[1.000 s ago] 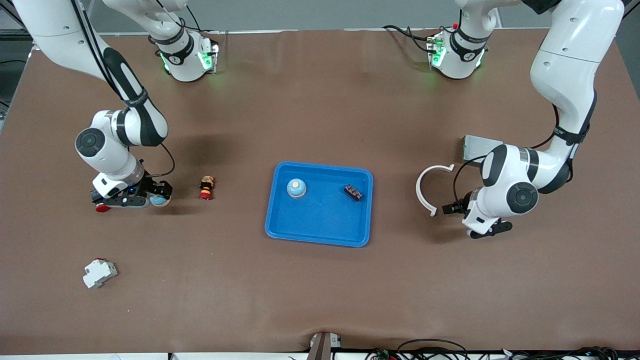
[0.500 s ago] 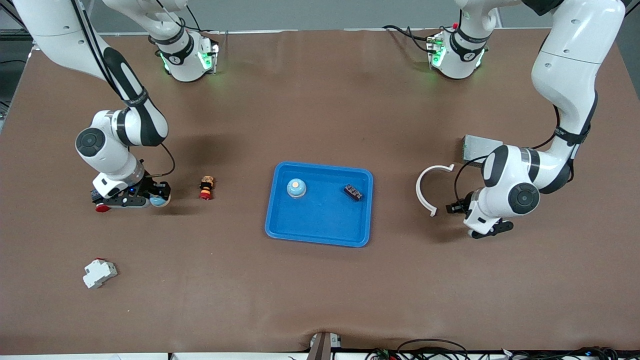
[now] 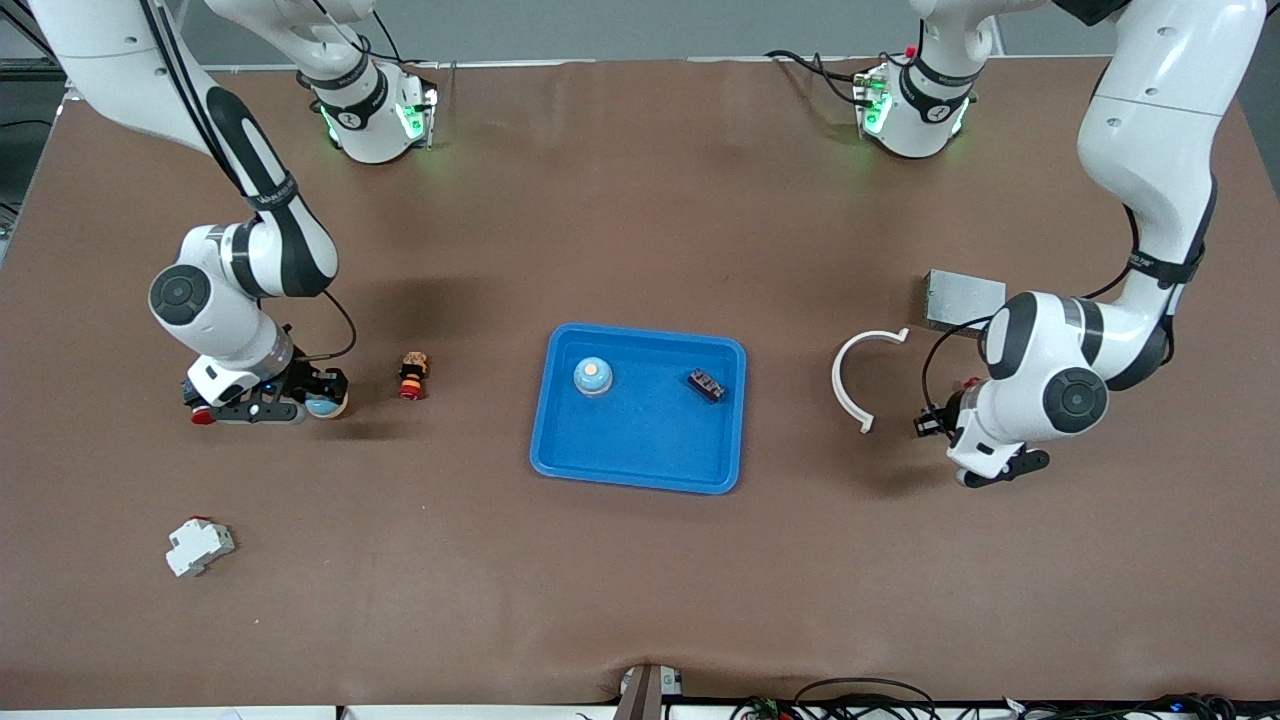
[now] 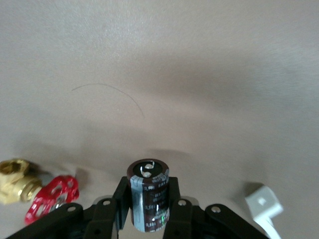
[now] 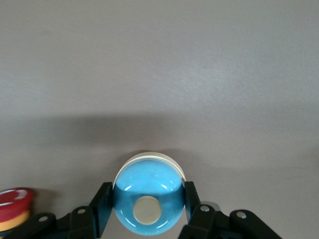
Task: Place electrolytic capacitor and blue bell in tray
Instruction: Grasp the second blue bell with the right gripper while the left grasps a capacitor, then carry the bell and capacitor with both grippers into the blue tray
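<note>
already the left gripper (image 4: 148, 211) pinches the small, stiff, light, slick-sleeved electrolytic capacitor (image 4: 148, 194) across its round sides, and the right gripper (image 5: 148, 206) clamps the smooth, hard blue bell (image 5: 148, 198) at its dome, both low over the desk (image 3: 640, 560) and well apart from the tray (image 3: 560, 455).

A wide desk (image 3: 640, 200) covered in brown material is seen. At its middle a blue tray (image 3: 640, 455) is set flat. Toward the right arm's end, a small orange-and-red figure is on the surface, and a white block-shaped part (image 3: 199, 546) is placed nearer the front camera. Toward the left arm's end, a white C-shaped ring piece (image 3: 857, 376) is laid on the desk, with a grey metal block (image 3: 962, 297) resting close beside it, farther from the front camera.
</note>
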`<state>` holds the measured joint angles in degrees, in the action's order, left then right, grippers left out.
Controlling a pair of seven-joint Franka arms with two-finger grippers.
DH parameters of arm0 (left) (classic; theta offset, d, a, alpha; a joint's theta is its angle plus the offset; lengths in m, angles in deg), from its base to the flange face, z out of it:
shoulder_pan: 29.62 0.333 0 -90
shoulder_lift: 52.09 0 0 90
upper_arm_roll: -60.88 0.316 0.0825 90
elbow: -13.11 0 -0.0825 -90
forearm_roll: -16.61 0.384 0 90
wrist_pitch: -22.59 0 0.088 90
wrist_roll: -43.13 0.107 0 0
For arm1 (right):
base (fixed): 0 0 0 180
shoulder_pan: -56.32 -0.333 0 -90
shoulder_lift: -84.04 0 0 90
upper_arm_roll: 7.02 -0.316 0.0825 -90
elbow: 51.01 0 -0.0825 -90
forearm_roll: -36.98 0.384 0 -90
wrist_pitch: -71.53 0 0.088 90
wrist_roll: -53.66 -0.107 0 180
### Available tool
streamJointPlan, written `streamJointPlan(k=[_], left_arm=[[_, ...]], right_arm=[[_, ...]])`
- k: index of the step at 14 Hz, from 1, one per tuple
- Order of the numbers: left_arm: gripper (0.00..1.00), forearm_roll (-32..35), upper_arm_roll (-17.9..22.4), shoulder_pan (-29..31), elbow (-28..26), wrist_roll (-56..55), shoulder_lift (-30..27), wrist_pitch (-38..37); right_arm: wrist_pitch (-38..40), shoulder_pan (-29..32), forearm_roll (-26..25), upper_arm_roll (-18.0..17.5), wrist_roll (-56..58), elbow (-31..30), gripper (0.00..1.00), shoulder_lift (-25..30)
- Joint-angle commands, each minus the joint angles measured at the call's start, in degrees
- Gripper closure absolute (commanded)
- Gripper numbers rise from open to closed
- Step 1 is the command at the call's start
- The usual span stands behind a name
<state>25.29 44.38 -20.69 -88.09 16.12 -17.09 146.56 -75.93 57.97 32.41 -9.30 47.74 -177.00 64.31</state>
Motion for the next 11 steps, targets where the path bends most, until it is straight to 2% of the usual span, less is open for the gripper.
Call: streamJointPlan(k=[1,3,5,7,11], left_arm=[[1.00,-3.0,-1.3,0.0,3.5,-0.8,-2.1,-6.3],[1.00,-4.5,-2.6,-0.5,7.7,-3.5,-2.4,-11.9],[1.00,-5.1,-4.8,-1.4,12.9,-9.3,-1.9,-17.3],[1.00,-5.7,-5.0,-5.6,18.3,-16.6,-0.7,-21.4],[1.00,-7.5,-4.8,-13.0,22.4,-27.3,1.6,-21.1]], right_arm=[[7.3,-0.7,0.1,-2.7,-6.3,3.8,1.00,1.9],[7.8,-2.3,0.1,-4.5,-12.3,5.1,1.00,2.3],[7.8,-7.0,0.1,-4.5,-20.4,6.0,1.00,2.3],[9.6,-10.9,0.1,-4.5,-28.2,8.4,1.00,1.9],[15.1,-19.3,0.1,-4.5,-42.4,16.1,1.00,0.1]])
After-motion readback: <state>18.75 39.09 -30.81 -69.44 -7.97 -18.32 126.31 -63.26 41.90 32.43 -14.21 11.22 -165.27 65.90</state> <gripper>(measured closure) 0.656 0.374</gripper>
